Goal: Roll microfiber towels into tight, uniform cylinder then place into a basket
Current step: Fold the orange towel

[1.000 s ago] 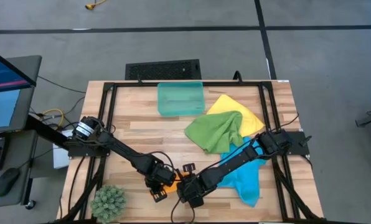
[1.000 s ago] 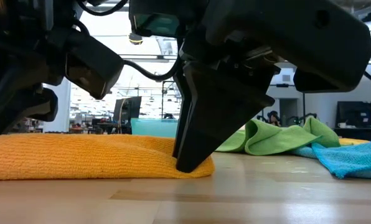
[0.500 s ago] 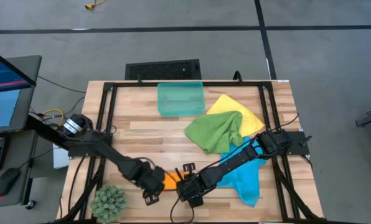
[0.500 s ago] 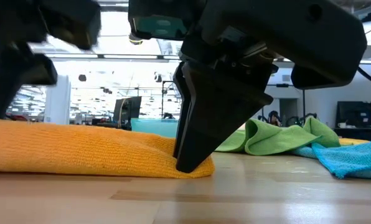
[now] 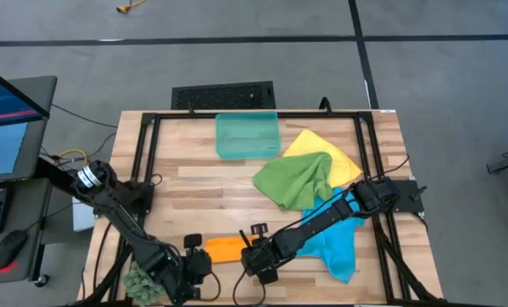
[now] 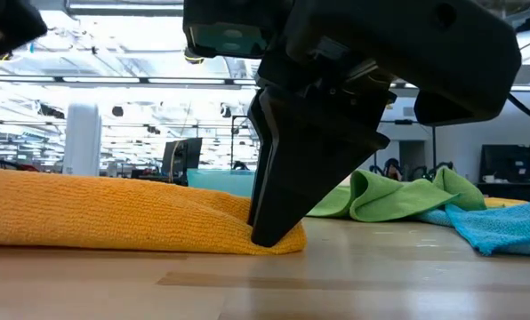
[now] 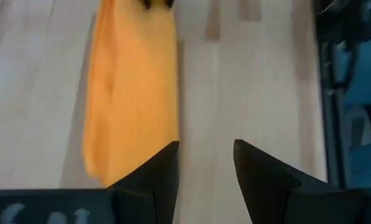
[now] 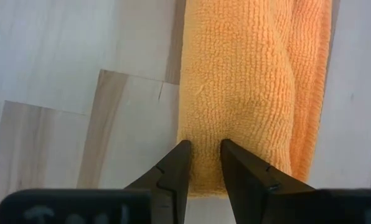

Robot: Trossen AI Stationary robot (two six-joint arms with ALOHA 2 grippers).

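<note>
At the table's front left corner we find the left gripper (image 5: 194,266) beside the spiky plant ball (image 5: 143,280), its fingers (image 7: 164,168) parted with nothing between them, just short of the orange towel (image 5: 224,248). That towel lies folded near the front edge. The right gripper (image 5: 252,260) pinches its right end between narrowly set fingers (image 8: 173,171). Further right lie the green towel (image 5: 297,179), yellow towel (image 5: 343,152) and blue towel (image 5: 339,247); the basket (image 5: 247,135) stands at the back.

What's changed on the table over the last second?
The left gripper let go of the orange towel and backed off toward the plant ball, jaws open. The right gripper stays clamped on the towel's end. Nothing else moved.
</note>
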